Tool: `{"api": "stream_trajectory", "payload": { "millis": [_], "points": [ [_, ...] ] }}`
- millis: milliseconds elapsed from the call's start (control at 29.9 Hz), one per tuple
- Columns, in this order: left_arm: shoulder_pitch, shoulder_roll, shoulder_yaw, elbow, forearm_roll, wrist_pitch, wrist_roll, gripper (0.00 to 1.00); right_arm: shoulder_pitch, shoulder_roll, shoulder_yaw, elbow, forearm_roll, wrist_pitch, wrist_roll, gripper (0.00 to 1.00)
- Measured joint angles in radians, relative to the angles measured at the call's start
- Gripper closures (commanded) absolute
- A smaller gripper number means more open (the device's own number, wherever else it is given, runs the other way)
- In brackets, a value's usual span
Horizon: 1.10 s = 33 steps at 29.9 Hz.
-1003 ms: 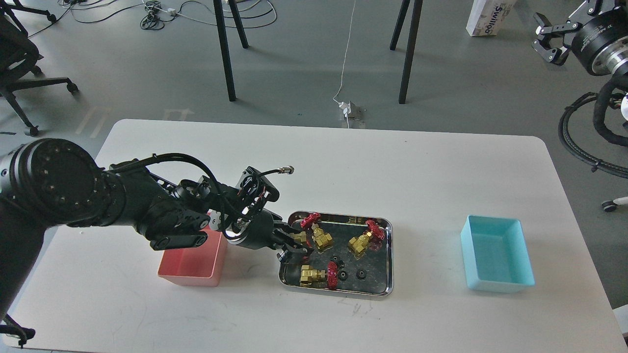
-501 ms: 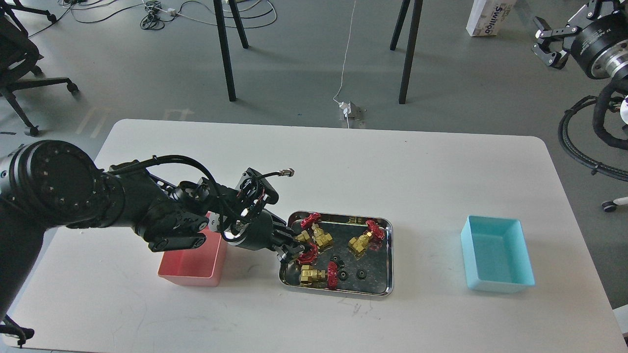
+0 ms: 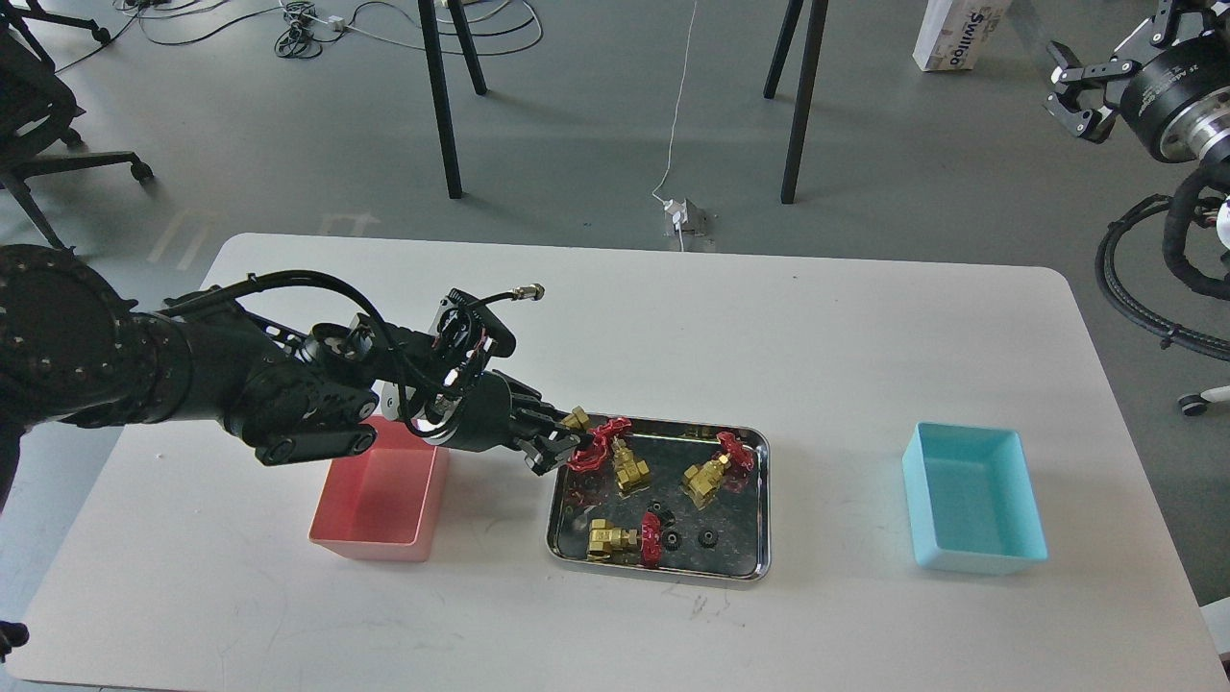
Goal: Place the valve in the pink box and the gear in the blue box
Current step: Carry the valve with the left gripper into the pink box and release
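Observation:
My left gripper (image 3: 567, 442) is shut on a valve (image 3: 582, 437) with a brass body and red handwheel, held above the left end of the steel tray (image 3: 754, 567). Three more valves lie in the tray: one (image 3: 627, 461) near the held one, one (image 3: 713, 471) at the right, one (image 3: 623, 538) at the front. Three tiny black gears (image 3: 684, 531) lie in the tray's front middle. The pink box (image 3: 380, 505) stands left of the tray, below my left arm. The blue box (image 3: 972, 498) stands at the right. My right gripper (image 3: 1074, 91) is raised off the table at the top right, fingers apart.
The white table's far edge (image 3: 634, 252) lies behind the tray. Black table legs (image 3: 442, 96) and cables are on the floor beyond. An office chair (image 3: 38, 125) stands at the far left. A cardboard box (image 3: 956, 34) sits on the floor at the top right.
My left gripper closed on a valve in the tray's left end and lifted it up and back to the left. The right arm drifted slightly.

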Motion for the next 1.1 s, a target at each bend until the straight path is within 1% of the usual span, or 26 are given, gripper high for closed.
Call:
{"api": "stream_trajectory", "payload": {
  "millis": [100, 234, 301, 401, 535, 668, 802, 902, 1103],
  "points": [
    [-0.004, 0.042, -0.022, -0.042, 0.005, 0.0, 0.0, 0.88, 0.018, 0.009, 0.0, 0.002, 0.0, -0.006, -0.003, 0.0],
    [-0.016, 0.155, -0.099, -0.135, 0.034, 0.003, 0.0, 0.88, 0.099, 0.014, -0.002, 0.004, 0.007, -0.033, -0.013, 0.0],
    [-0.018, 0.222, -0.148, -0.184, 0.068, 0.003, 0.0, 0.88, 0.138, 0.018, -0.008, 0.008, 0.01, -0.064, -0.028, 0.0],
    [-0.034, 0.351, -0.221, -0.287, 0.108, 0.003, 0.0, 0.88, 0.184, 0.036, -0.011, 0.01, 0.012, -0.101, -0.07, 0.0],
    [-0.058, 0.497, -0.262, -0.395, 0.161, 0.003, 0.0, 0.88, 0.196, 0.053, -0.013, 0.009, 0.012, -0.111, -0.087, 0.0],
    [-0.051, 0.6, -0.266, -0.416, 0.251, 0.006, 0.0, 0.88, 0.182, 0.065, -0.013, 0.009, 0.011, -0.112, -0.088, 0.0],
    [-0.007, 0.684, -0.266, -0.411, 0.319, 0.008, 0.0, 0.88, 0.163, 0.07, -0.013, 0.01, 0.011, -0.111, -0.088, 0.0],
    [0.041, 0.706, -0.272, -0.388, 0.364, 0.012, 0.0, 0.88, 0.147, 0.07, -0.012, 0.01, 0.012, -0.109, -0.088, 0.0],
    [0.117, 0.721, -0.286, -0.361, 0.388, 0.051, 0.0, 0.88, 0.129, 0.058, -0.011, 0.015, 0.012, -0.106, -0.088, 0.0]
  ]
}}
